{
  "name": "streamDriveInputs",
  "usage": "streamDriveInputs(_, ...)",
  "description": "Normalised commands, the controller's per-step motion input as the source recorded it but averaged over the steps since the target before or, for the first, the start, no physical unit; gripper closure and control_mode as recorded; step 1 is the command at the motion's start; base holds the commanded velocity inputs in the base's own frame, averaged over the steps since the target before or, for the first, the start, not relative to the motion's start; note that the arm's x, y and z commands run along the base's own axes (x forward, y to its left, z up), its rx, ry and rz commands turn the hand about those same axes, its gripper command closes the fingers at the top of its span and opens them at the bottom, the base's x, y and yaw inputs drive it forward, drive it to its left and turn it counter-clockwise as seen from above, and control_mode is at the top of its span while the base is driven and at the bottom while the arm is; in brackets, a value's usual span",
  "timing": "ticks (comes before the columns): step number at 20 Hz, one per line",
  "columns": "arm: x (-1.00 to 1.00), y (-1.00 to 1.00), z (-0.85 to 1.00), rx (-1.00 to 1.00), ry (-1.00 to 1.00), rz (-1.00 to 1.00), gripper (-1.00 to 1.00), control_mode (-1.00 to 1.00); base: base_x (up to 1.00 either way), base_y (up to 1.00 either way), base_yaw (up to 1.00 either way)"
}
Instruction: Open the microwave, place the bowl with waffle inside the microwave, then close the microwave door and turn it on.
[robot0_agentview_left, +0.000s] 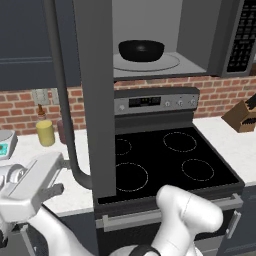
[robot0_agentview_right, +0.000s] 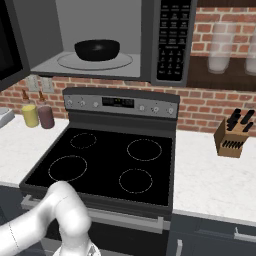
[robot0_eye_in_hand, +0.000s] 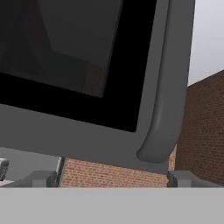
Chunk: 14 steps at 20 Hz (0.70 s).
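The microwave (robot0_agentview_right: 100, 40) stands open, its microwave door (robot0_eye_in_hand: 87, 78) swung out just ahead of the jaws, curved handle (robot0_eye_in_hand: 168, 87) above them. The jaws are spread, holding nothing. The bowl (robot0_agentview_left: 141, 50) sits on the turntable (robot0_agentview_left: 170, 62) inside, well beyond them.

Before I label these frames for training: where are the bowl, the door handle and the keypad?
bowl (robot0_agentview_right: 97, 50), right base view, front wall.
door handle (robot0_agentview_left: 62, 100), left base view, mid bar.
keypad (robot0_agentview_right: 171, 35), right base view, button panel centre.

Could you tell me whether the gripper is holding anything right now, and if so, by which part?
Nothing is held. The gripper is open with empty space between its fingertips, facing the outside of the open microwave door near the lower end of its handle; the bowl already sits inside the microwave.
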Motion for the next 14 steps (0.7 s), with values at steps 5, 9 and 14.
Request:
streamDriveInputs(5,-0.09,-0.40,0.20,0.00,0.00,0.03,-1.00,-1.00,0.00,0.00,0.00)
streamDriveInputs(9,0.01,-0.31,0.17,0.01,0.00,0.13,-1.00,-1.00,0.00,0.00,0.00)
streamDriveInputs(14,0.02,-0.30,0.13,0.01,0.00,0.10,-1.00,-1.00,0.00,0.00,0.00)
